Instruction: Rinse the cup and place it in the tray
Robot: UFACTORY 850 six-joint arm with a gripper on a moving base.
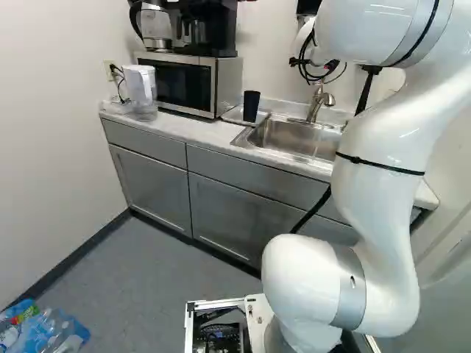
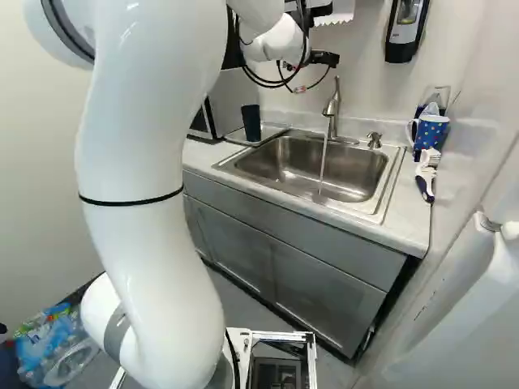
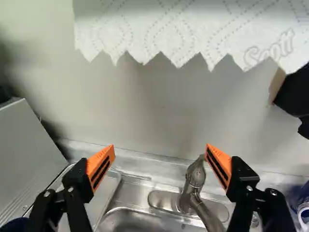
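Observation:
Beside the sink, a dark cup (image 1: pixel 251 107) (image 2: pixel 250 123) stands upright on the thin tray (image 1: pixel 234 116) (image 2: pixel 274 131). My gripper (image 2: pixel 324 58) is up by the wall, above and behind the sink and higher than the faucet. In the wrist view the gripper (image 3: pixel 160 153) has its orange-padded fingers wide open, with nothing held between them. The faucet (image 2: pixel 332 109) (image 3: pixel 193 186) rises just beyond and below one finger, and a thin stream of water (image 2: pixel 323 166) falls from it into the sink (image 2: pixel 284 154). The tray (image 3: pixel 107 191) lies below the other finger.
Left of the tray are a microwave (image 1: pixel 184 82) and a white pitcher (image 1: pixel 140 83). A paper towel sheet (image 3: pixel 183 29) hangs ahead of the gripper. Right of the sink stand a dotted blue mug (image 2: pixel 430 131) and a brush (image 2: pixel 426 174). A soap dispenser (image 2: pixel 407 28) is on the wall.

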